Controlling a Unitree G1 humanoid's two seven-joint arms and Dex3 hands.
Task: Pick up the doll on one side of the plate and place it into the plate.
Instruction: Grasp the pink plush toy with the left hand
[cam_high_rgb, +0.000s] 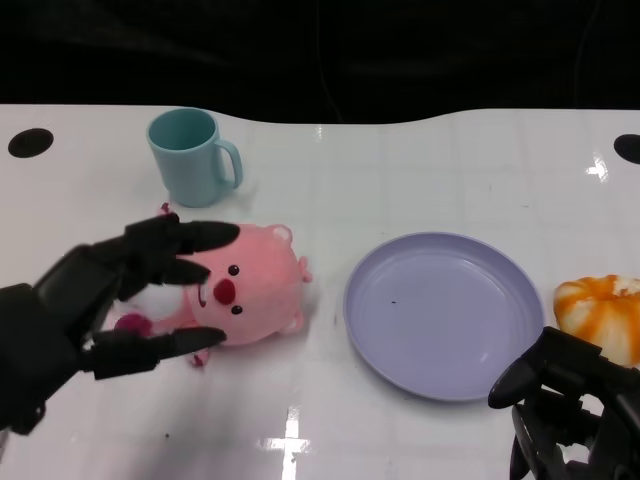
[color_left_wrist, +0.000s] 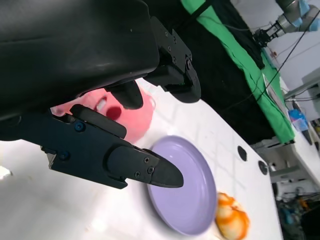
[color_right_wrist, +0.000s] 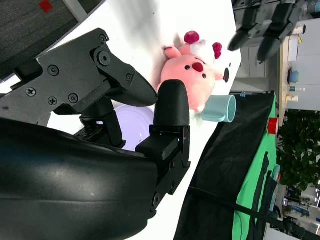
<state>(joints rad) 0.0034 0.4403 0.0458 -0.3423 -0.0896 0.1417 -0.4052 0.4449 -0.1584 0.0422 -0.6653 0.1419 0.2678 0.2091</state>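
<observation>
At the table's near-right corner, the right hand (cam_high_rgb: 570, 405) rests with fingers curled in, holding nothing, beside the lilac plate (cam_high_rgb: 440, 312). At the near-left, the left hand (cam_high_rgb: 105, 300) is spread wide, fingers bracketing the pink pig doll (cam_high_rgb: 245, 295) without clearly gripping it. The doll lies on its back just left of the plate, head toward it, far nearer the left hand. A teal mug (cam_high_rgb: 192, 155) stands toward the far edge.

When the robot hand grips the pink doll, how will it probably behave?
The pink plush doll looks soft, so it will probably squash under the left robot hand. It seems light. Its rounded body might roll slightly if pushed.
</observation>
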